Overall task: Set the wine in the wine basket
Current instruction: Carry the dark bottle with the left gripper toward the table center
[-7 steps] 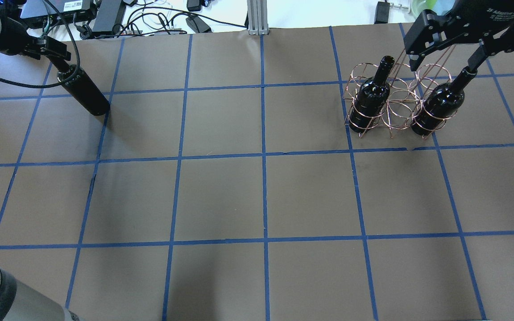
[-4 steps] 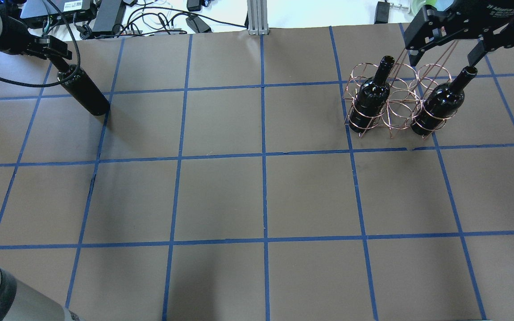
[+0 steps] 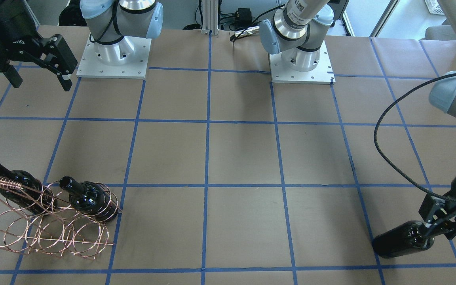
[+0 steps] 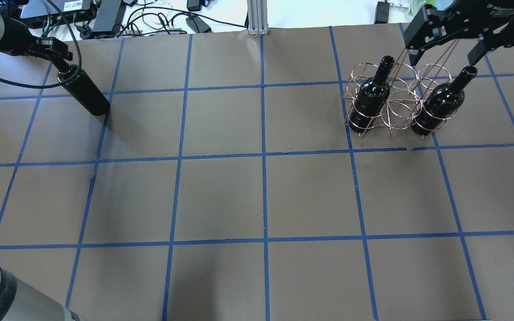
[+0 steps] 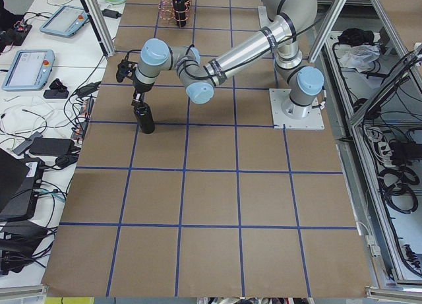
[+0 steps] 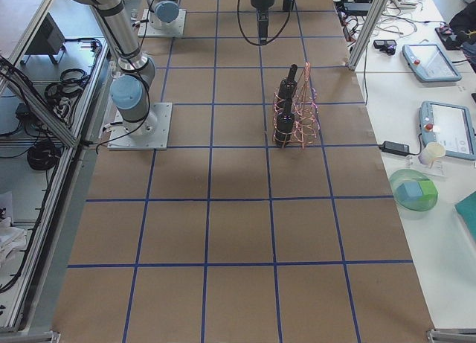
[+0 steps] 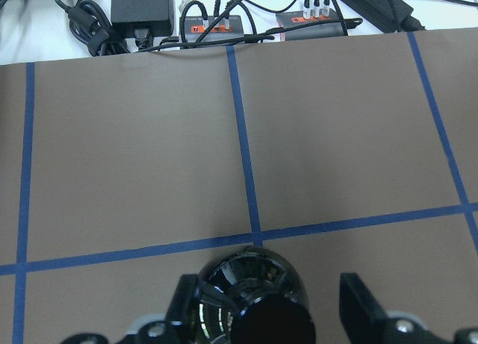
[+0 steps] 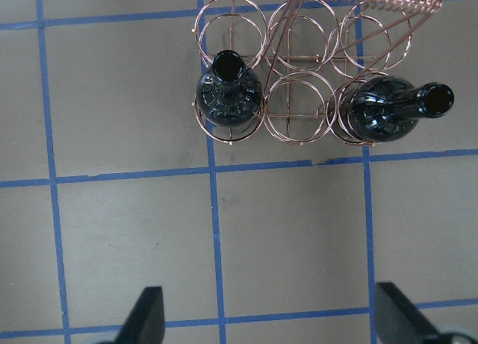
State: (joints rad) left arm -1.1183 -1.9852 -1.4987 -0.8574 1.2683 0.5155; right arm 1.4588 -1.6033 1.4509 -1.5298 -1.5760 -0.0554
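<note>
The wine basket [image 4: 395,100], a copper wire rack, stands at the far right, also in the right wrist view [image 8: 299,120]. Two dark bottles stand in its robot-side row, in the end rings [image 4: 370,96] [image 4: 440,100], and the middle ring is empty. My right gripper [image 4: 443,55] is open and empty, above and just to the robot side of the rack. The third wine bottle [image 4: 83,91] stands upright on the table at the far left. My left gripper [image 7: 272,314] straddles its neck. Its fingers [image 7: 187,307] sit on either side with gaps showing.
Cables and power bricks [image 4: 105,13] lie beyond the table's far edge, and an aluminium post [image 4: 257,18] stands there. Both arm bases [image 3: 113,55] are bolted at the robot side. Brown paper with blue tape lines [image 4: 263,156] covers the table.
My right gripper has hardly moved, and stays open. My left gripper has shifted slightly at the third bottle's neck. No bottle has moved.
</note>
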